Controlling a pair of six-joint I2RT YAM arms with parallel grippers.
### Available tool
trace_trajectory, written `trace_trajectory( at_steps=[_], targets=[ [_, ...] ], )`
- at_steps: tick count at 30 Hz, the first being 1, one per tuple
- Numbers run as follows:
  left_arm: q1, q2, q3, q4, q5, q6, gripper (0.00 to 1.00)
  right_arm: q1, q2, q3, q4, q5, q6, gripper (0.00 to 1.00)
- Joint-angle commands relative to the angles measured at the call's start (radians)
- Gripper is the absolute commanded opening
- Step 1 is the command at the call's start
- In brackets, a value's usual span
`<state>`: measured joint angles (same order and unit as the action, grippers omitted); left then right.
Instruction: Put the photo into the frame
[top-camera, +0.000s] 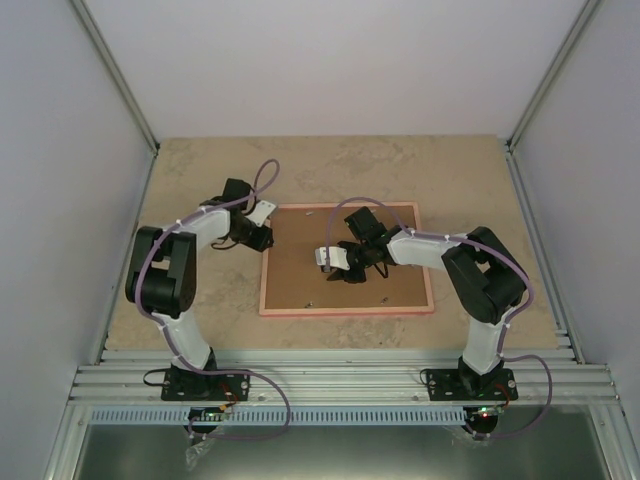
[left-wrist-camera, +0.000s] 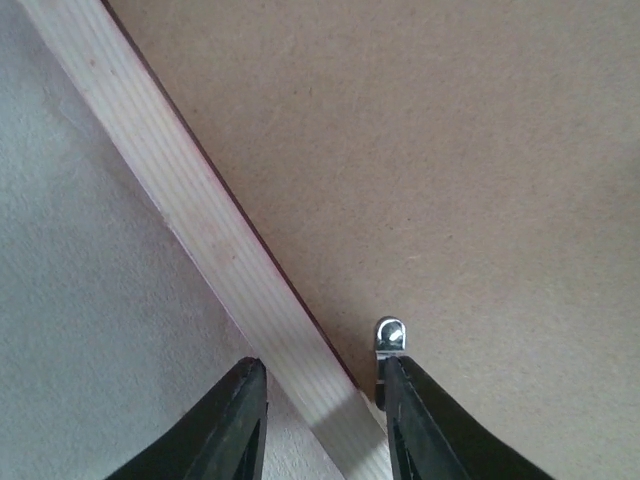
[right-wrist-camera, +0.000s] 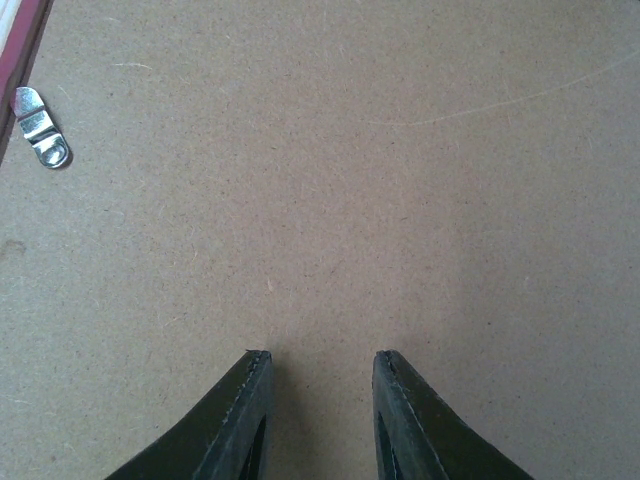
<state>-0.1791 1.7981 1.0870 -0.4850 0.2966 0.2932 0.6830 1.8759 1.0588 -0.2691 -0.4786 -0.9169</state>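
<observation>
The pink frame (top-camera: 345, 311) lies flat on the table with the brown backing board (top-camera: 305, 275) filling it. The photo is hidden. My left gripper (top-camera: 265, 240) is open at the frame's left edge. In the left wrist view its fingers (left-wrist-camera: 325, 370) straddle the pale frame rail (left-wrist-camera: 220, 240), and the right finger sits by a small metal tab (left-wrist-camera: 389, 335). My right gripper (top-camera: 352, 270) is open and empty over the middle of the board. In the right wrist view its tips (right-wrist-camera: 320, 358) are close above the bare board (right-wrist-camera: 350, 180).
Another metal tab (right-wrist-camera: 40, 135) lies on the board near the frame's dark red inner edge (right-wrist-camera: 20, 30). The beige stone-patterned table (top-camera: 200, 160) has grey walls on three sides. A ribbed metal rail (top-camera: 340, 375) runs along the near edge.
</observation>
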Motion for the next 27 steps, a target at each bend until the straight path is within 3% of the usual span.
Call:
trace_trajectory(
  at_steps=[1, 16, 24, 27],
  targets=[
    [-0.021, 0.039, 0.013, -0.007, -0.046, 0.030, 0.34, -0.014, 0.053, -0.062, -0.156, 0.136, -0.027, 0.31],
    [-0.076, 0.051, -0.098, 0.056, -0.322, 0.171, 0.32, -0.026, 0.059, -0.053, -0.157, 0.140, -0.030, 0.30],
    [-0.094, 0.069, -0.113, 0.139, -0.499, 0.125, 0.18, -0.026, 0.051, -0.069, -0.163, 0.140, -0.041, 0.29],
    [-0.094, 0.054, -0.112, 0.136, -0.460, 0.107, 0.14, -0.026, 0.049, -0.077, -0.167, 0.142, -0.047, 0.27]
  ],
)
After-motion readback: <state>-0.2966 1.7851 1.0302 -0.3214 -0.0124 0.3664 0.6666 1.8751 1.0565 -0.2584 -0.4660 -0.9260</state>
